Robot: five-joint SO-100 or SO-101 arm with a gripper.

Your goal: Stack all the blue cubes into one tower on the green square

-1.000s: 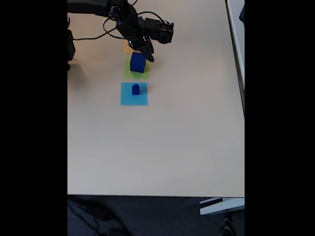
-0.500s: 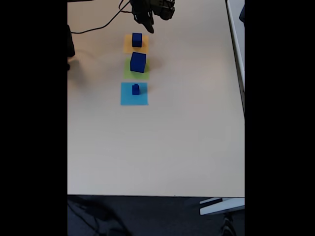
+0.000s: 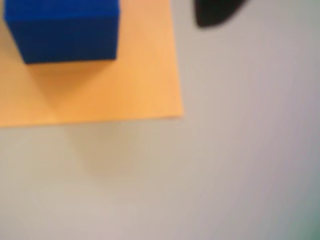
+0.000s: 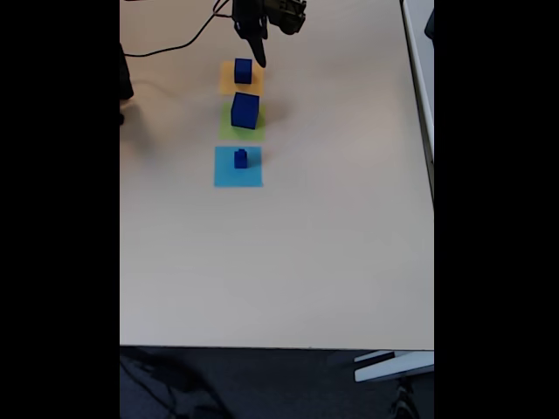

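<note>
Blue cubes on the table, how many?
3. A mid-sized cube sits on the orange-yellow square, the large cube on the green square, and the smallest cube on the light-blue square. None are stacked.

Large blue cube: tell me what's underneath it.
The large blue cube sits on the green square, whose edges show around its base. The patch of paper directly beneath is covered.

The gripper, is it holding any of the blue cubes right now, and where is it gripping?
Nothing is held. The gripper hangs beside the medium cube, which sits on the orange square.
</note>
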